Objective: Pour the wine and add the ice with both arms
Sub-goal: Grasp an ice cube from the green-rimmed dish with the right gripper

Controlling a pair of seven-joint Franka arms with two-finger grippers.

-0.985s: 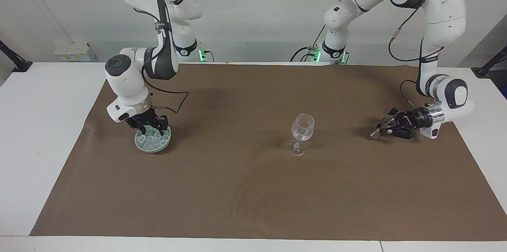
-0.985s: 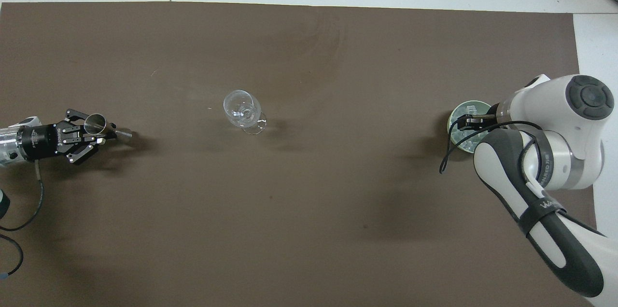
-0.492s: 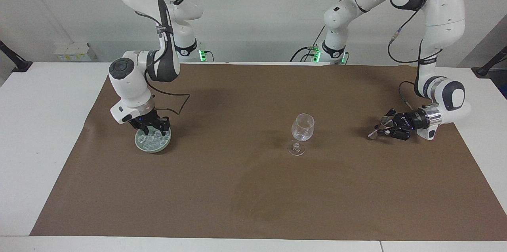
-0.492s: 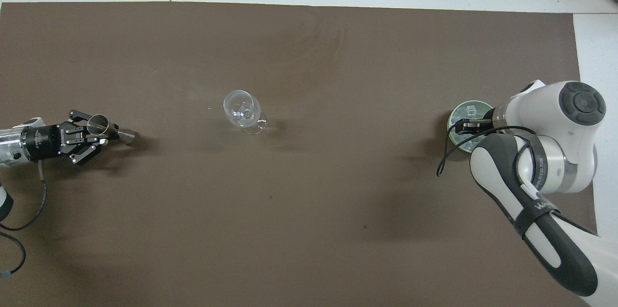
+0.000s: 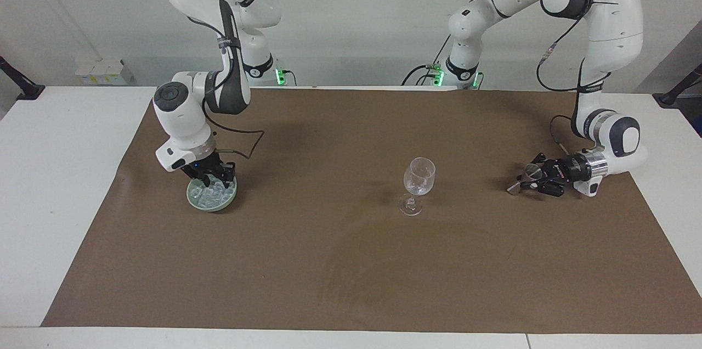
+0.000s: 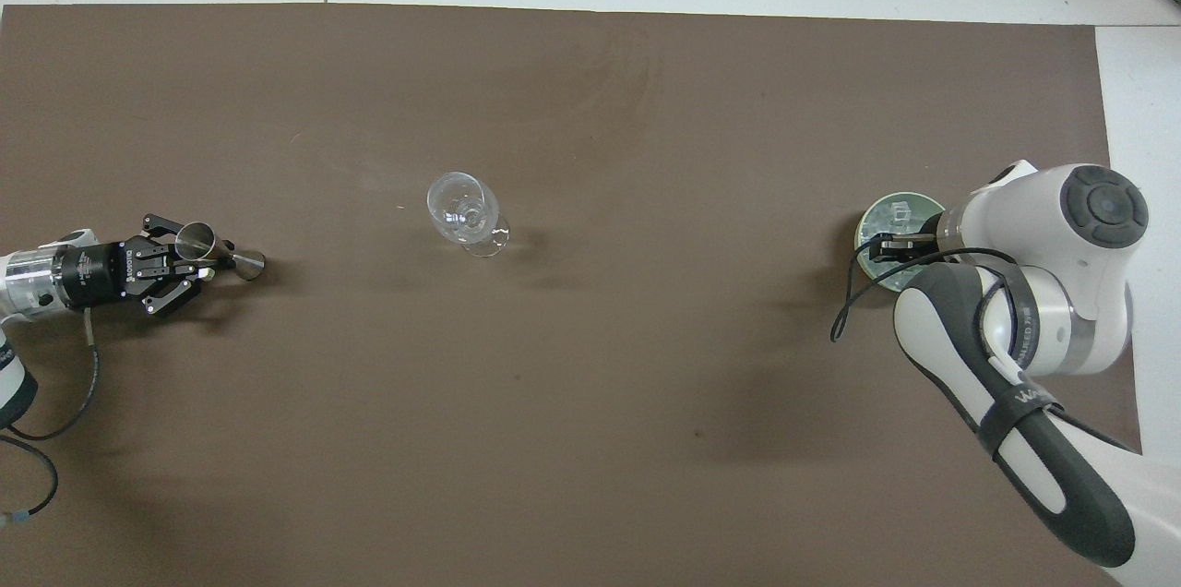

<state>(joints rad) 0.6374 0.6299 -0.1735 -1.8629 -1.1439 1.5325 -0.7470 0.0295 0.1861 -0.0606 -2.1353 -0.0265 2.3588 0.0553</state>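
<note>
Facing: clear stemmed wine glass (image 5: 419, 184) upright mid-counter on matte brown mat (image 5: 351, 261). Right tool (image 5: 211, 178) down in pale green dish (image 5: 212, 195) among glassy ice (image 5: 208, 194); finger gap unclear. Left tool (image 5: 540, 180) clamped on steel jigger (image 5: 524, 179).

Overhead: right arm hides part of dish (image 6: 890, 218).

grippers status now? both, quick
Left gripper: shut on the metal jigger, low over the mat.
Right gripper: down in the green dish among the ice; cannot tell if it grips a cube.
</note>
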